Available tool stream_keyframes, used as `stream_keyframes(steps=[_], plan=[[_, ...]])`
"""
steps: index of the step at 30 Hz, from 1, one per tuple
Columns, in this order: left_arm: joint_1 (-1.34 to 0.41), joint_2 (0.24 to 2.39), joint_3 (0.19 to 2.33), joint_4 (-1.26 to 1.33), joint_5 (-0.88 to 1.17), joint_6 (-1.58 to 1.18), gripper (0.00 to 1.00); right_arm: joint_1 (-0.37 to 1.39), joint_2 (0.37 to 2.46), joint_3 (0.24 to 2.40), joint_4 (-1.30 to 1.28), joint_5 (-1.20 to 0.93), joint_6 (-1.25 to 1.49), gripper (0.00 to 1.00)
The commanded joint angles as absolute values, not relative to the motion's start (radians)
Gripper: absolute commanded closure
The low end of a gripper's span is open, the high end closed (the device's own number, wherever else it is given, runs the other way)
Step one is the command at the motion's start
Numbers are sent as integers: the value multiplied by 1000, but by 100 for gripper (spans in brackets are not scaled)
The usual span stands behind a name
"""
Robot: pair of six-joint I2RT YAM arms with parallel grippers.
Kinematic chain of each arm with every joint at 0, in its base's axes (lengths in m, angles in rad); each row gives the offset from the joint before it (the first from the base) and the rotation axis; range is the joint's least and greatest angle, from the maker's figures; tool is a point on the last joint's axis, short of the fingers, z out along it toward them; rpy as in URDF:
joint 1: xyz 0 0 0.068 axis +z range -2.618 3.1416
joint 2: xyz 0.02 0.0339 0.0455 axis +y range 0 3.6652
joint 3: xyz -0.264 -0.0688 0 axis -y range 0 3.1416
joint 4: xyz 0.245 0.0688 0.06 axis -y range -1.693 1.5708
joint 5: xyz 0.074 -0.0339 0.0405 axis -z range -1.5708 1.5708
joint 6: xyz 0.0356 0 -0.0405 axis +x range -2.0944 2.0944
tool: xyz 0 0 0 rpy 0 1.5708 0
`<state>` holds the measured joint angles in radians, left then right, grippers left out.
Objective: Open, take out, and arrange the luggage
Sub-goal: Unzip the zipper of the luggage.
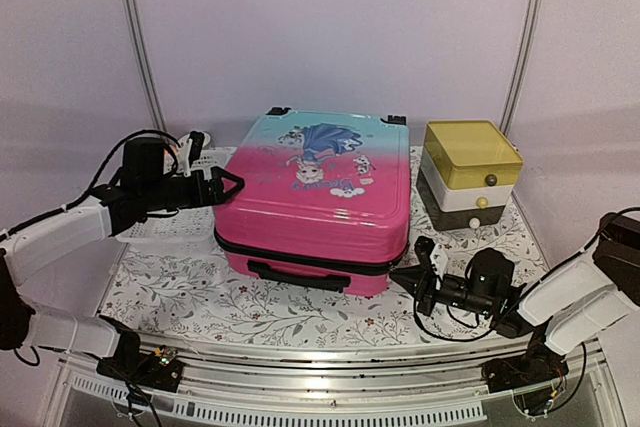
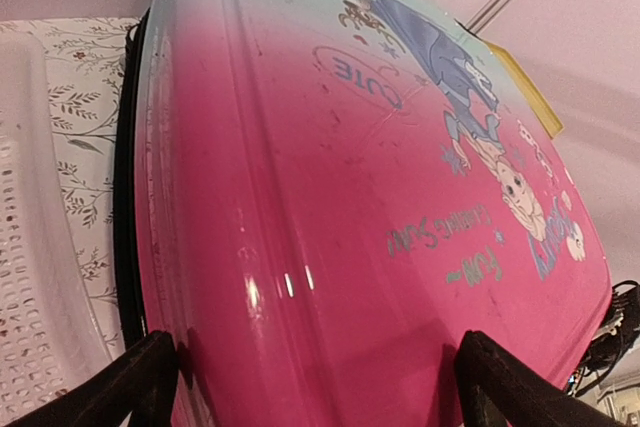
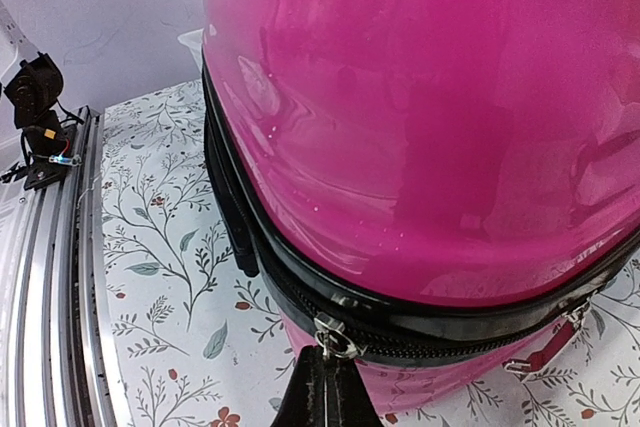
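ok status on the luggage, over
left gripper open at left side of luggage. right gripper shut, tips at zipper pull. luggage flat, zipped shut. basket, drawer box flank it, not blocking.

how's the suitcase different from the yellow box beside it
The suitcase is much bigger and lies flat; the box is small and stands upright. The suitcase is pink fading to turquoise with a cartoon print; the box has a yellow top over a white and a dark drawer. Both sit on the floral tablecloth.
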<state>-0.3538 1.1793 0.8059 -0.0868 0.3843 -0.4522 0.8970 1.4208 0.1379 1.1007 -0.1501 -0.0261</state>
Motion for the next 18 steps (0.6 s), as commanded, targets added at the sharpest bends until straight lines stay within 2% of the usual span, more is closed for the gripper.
stream_keyframes(steps=[1, 7, 18], plan=[[-453, 1148, 765, -119, 473, -488, 2, 912, 1356, 128, 1074, -96, -5, 99], [-503, 1133, 749, -118, 466, -530, 2, 911, 1311, 151, 950, -98, -6, 99], [-583, 1135, 751, -87, 435, -568, 3, 942, 1323, 199, 939, -96, 100, 99]])
